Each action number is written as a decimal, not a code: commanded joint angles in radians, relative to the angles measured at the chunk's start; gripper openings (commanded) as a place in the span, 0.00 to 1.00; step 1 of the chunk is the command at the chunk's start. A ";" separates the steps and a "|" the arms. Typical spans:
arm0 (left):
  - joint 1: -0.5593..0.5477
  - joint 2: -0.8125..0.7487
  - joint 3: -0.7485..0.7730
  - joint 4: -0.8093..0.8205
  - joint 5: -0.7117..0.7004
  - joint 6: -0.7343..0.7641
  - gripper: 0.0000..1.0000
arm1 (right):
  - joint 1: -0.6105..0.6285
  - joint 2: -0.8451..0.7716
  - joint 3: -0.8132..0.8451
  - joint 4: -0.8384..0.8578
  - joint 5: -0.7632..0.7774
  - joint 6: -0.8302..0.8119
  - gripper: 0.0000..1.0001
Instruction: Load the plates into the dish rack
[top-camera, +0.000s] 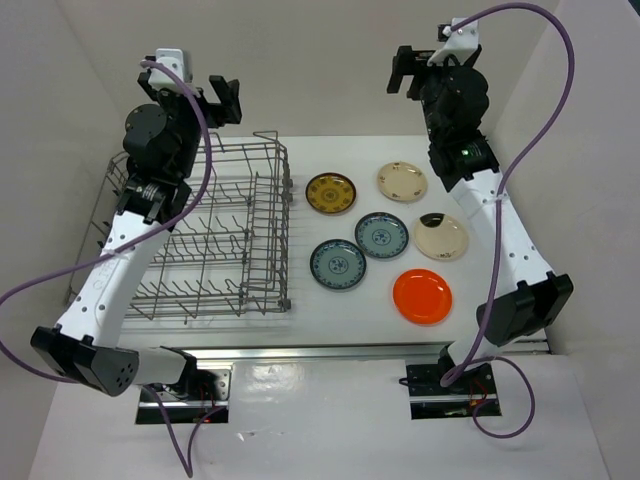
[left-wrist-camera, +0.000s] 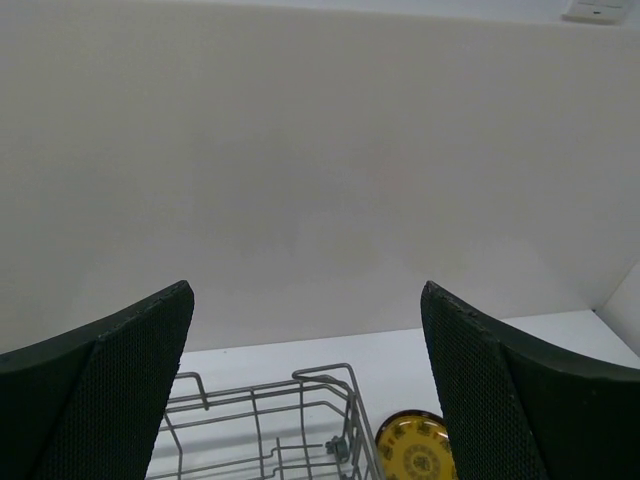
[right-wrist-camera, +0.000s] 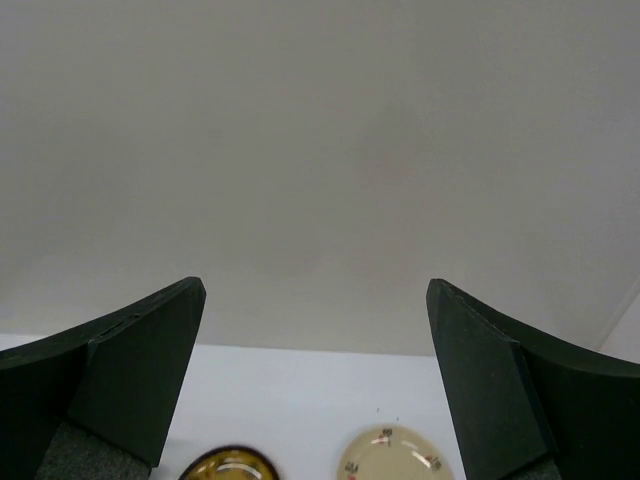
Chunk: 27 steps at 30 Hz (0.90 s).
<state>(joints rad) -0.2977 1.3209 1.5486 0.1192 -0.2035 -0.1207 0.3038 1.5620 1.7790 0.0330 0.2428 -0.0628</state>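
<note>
top: rack empty, left side of bench; six plates flat just right of it. 0/6 loaded.
left wrist: my left tool spread, holding nothing.
right wrist: my right tool spread, holding nothing.

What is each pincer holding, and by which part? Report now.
Nothing. The left pincer and right pincer both stand open and empty; all six plates lie flat on the table.

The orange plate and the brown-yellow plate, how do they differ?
The orange plate is plain; the brown-yellow plate is patterned. The orange plate lies nearest the right arm's base; the brown-yellow plate lies farther back, beside the dish rack. Both are round and lie flat.
</note>
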 joint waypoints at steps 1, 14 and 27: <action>0.002 -0.058 0.004 -0.016 0.053 -0.034 0.99 | 0.003 -0.033 0.005 -0.100 -0.020 0.072 1.00; 0.023 0.020 0.087 -0.513 0.196 -0.220 0.95 | 0.003 -0.045 -0.213 -0.343 -0.191 0.305 1.00; 0.023 -0.074 0.007 -0.544 0.331 -0.287 1.00 | -0.035 0.097 -0.397 -0.136 -0.452 0.280 0.98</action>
<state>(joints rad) -0.2771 1.2827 1.5547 -0.4351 0.0647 -0.3531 0.2943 1.6104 1.4120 -0.2199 -0.0711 0.2127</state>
